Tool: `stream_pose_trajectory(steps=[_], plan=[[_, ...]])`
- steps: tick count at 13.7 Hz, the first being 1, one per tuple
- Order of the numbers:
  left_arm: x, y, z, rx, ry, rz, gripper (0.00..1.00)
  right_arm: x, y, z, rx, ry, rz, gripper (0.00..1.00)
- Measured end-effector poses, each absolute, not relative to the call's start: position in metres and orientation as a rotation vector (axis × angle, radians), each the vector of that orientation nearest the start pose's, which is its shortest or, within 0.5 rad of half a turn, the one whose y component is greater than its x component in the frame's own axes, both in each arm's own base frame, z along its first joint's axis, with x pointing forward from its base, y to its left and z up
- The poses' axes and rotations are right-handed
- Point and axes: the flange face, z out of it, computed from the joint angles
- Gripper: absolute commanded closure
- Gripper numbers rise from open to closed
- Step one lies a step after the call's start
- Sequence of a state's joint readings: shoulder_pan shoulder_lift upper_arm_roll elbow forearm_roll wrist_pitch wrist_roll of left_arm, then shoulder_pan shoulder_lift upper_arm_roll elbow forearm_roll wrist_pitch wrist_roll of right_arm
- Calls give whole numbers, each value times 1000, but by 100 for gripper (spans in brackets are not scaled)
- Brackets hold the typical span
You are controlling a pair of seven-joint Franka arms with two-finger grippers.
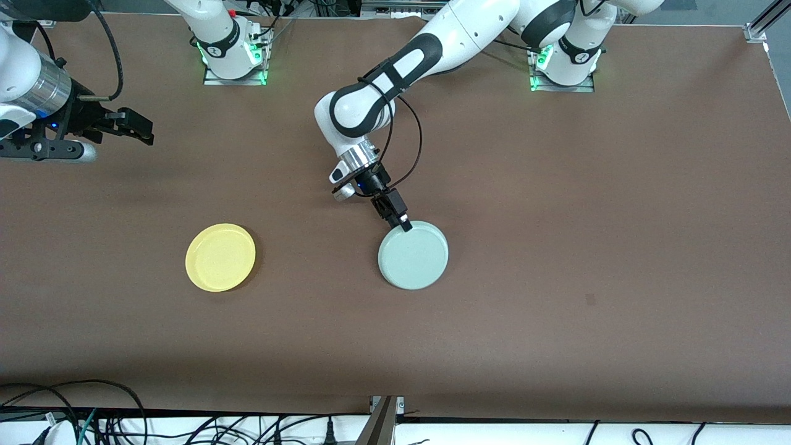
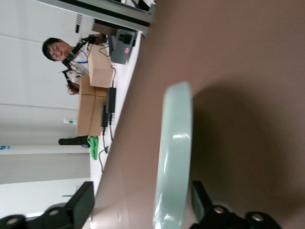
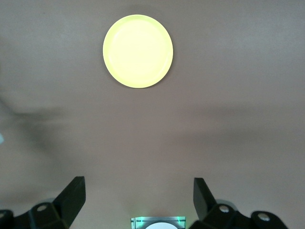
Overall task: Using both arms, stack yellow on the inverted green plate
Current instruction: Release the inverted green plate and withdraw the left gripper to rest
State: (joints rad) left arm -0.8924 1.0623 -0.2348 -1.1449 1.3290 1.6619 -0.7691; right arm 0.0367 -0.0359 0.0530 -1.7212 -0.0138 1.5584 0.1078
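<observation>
The pale-yellow plate lies right way up on the brown table toward the right arm's end; it also shows in the right wrist view. The mint-green plate is upside down in the air near the table's middle, flat underside up. My left gripper is low at the green plate's edge nearest the robots. In the left wrist view the plate shows edge-on between the spread fingers of the left gripper, one finger close beside its rim. My right gripper hangs open and empty above the table, apart from the yellow plate; it also shows in the right wrist view.
The arm bases stand along the table's edge by the robots. Cables and a metal bracket run along the edge nearest the front camera. Cardboard boxes and a person sit off the table.
</observation>
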Motion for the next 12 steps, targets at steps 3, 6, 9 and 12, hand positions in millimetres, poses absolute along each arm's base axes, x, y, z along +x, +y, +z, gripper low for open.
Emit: stream_pose_trajectory(steps=[3, 6, 9, 12], plan=[[432, -603, 167, -2029, 795, -625, 0, 534, 50, 574, -3164, 20, 189, 0], [441, -609, 193, -2253, 682, -502, 0, 534, 54, 576, -3165, 6, 179, 0], [473, -596, 224, -2401, 555, -430, 0, 535, 51, 576, -3164, 15, 179, 0], [532, -549, 285, -2599, 341, -320, 0, 535, 53, 576, -3165, 9, 179, 0]])
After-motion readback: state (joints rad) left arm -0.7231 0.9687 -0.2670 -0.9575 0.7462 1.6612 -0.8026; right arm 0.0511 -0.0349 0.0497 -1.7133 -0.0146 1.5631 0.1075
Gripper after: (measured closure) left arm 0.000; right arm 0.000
